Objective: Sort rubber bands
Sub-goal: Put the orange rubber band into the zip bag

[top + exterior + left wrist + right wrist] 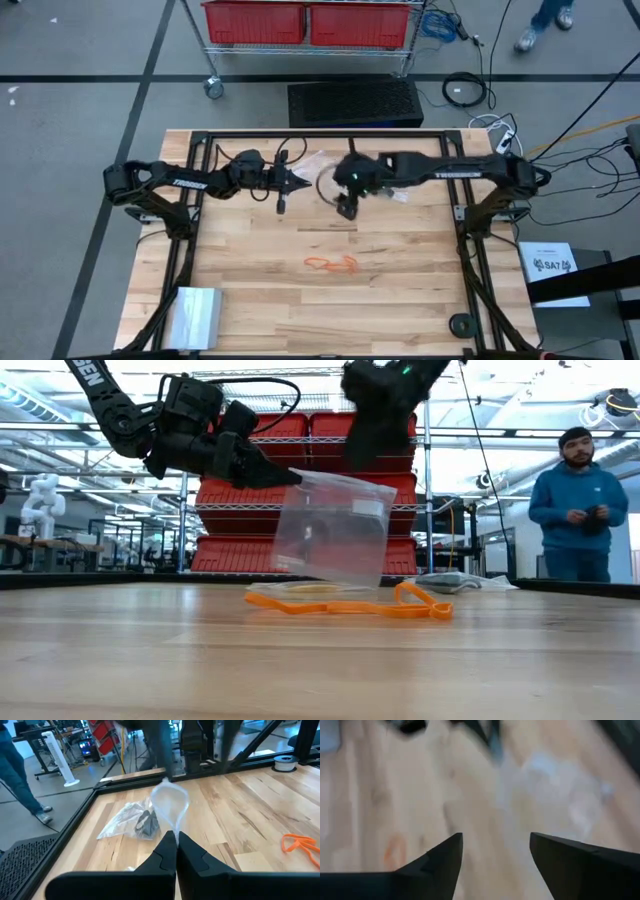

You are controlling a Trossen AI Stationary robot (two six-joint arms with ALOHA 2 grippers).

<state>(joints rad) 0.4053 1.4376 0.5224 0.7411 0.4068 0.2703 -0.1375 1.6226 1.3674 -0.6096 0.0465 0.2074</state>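
Several orange rubber bands (331, 263) lie in a loose tangle on the wooden table, near its middle; they also show in the low view (350, 603). My left gripper (298, 186) reaches in from the table's left and is shut on a clear plastic bag (335, 525), whose mouth stands open as a loop (170, 800). My right gripper (347, 208) hangs above the table just right of that bag, slanting down. Its fingers (440, 857) are part open with nothing between them. My left gripper pinches the clear bag's top edge at one side of its mouth (175, 827) between its two fingers. The fingers lie nearly level and come from the table's left. The bag hangs below and beyond them, upright; whether its bottom (325, 582) touches the table I cannot tell.
More clear bags lie at the far middle (311, 160) and beside the right arm (402, 196); one holds dark things (145, 822). A pale grey-white box (195, 312) sits at the near left corner. A person (578, 510) stands beyond the table.
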